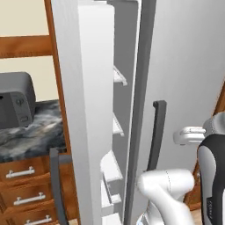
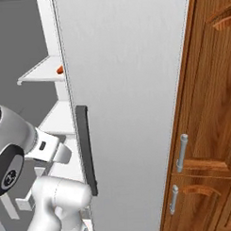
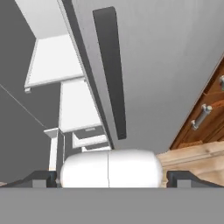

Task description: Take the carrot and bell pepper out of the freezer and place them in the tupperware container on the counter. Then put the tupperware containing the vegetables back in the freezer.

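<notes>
The freezer (image 1: 117, 125) stands open, its white shelves and lower drawers showing between its swung-out door (image 1: 85, 110) and the closed fridge door. In the right base view a small orange-red bit (image 2: 59, 70) peeks from a freezer shelf (image 2: 43, 72) at the fridge door's edge; I cannot tell whether it is the carrot or the bell pepper. My gripper (image 3: 111, 180) is open, its dark fingertips (image 3: 40, 178) set wide apart with nothing between them, looking down along the freezer shelves (image 3: 54, 61). A strip of the counter (image 1: 30, 134) lies at the left. The tupperware container is out of view.
The closed fridge door (image 2: 130, 88) carries a dark vertical handle (image 2: 86, 149) close to my arm. A dark grey toaster oven (image 1: 15, 101) sits on the counter. Wooden drawers (image 1: 22, 193) run below it, and a tall wooden cabinet (image 2: 207, 133) stands at the right.
</notes>
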